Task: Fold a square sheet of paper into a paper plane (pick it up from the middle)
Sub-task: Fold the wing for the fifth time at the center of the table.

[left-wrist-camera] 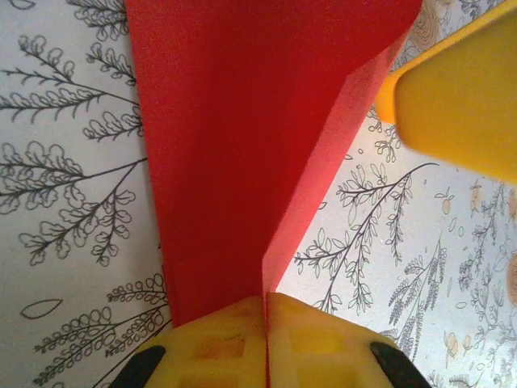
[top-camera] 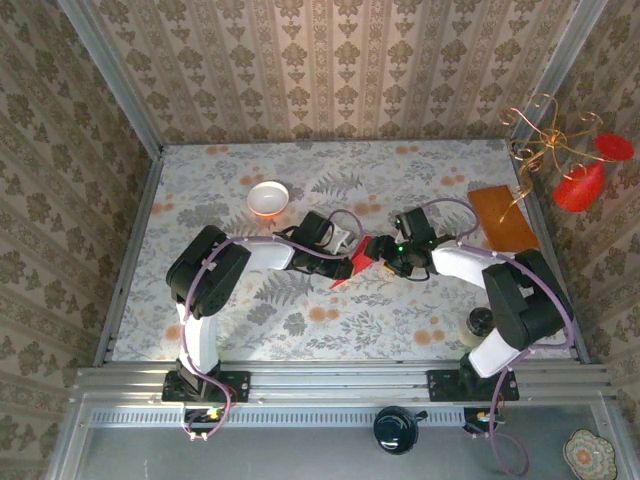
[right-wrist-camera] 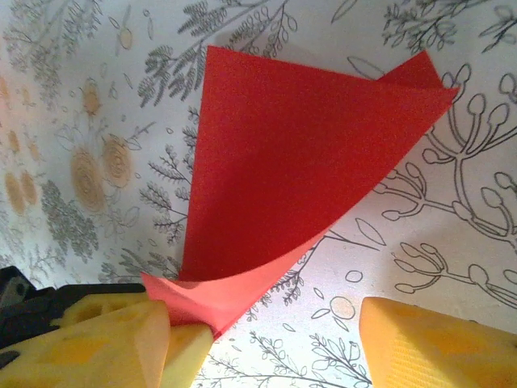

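1 white bowl (top-camera: 267, 198) sits apart; left claw (left-wrist-camera: 265, 317) pinches the red paper (left-wrist-camera: 234, 145).

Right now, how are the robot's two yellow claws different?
The left gripper is shut tight; the right gripper has its jaws apart. The left gripper pinches the folded red paper, while the right gripper holds nothing, with one of its fingers close by the paper's edge. Both have yellow fingers, and they meet at the paper in the middle of the table.
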